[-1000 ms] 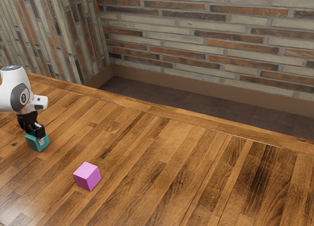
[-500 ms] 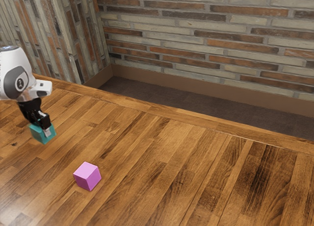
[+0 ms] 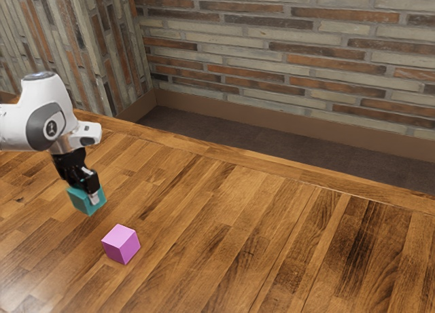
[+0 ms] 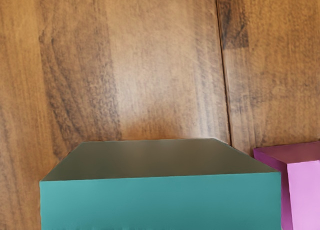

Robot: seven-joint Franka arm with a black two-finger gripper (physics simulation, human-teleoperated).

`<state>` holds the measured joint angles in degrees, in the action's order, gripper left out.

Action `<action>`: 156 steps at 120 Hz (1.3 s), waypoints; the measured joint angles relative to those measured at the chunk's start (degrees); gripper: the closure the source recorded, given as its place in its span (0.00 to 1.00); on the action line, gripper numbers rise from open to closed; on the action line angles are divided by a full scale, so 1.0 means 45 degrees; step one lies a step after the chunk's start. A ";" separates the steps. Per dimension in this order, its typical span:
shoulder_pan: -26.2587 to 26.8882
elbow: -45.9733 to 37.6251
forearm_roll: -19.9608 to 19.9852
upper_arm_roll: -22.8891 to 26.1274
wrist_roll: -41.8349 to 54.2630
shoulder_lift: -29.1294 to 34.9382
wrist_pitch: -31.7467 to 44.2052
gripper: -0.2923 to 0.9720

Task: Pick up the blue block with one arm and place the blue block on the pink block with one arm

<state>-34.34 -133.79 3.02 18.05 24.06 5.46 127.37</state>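
At the exterior view's left, the black gripper [image 3: 86,189] is clamped on the blue block [image 3: 84,201], teal in tone and held off the table [image 3: 272,245]. The pink block [image 3: 121,244] sits near, at about five o'clock. Best carry it level until centred overhead, then lower with faces square. Both are smooth matte cubes; the table is glossy grained planks.

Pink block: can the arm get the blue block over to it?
Probably yes. The gripper, shut on the blue block, hangs above the table close to the pink block, toward the exterior view's left. Nothing stands between them, and the pink block's top is bare.
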 joint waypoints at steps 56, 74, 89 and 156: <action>0.0143 -0.0733 0.1180 0.1324 -0.1071 -0.0098 0.0755 0.49; 0.0175 -0.0894 0.1316 0.1435 -0.1334 -0.0228 0.1096 0.49; 0.0111 -0.1143 0.1349 0.1527 -0.1523 -0.0035 0.1253 0.49; 0.0130 -0.2329 0.1541 0.1739 -0.2071 0.1255 0.1317 0.49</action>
<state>-33.76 -144.27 9.96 25.88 14.74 11.11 133.30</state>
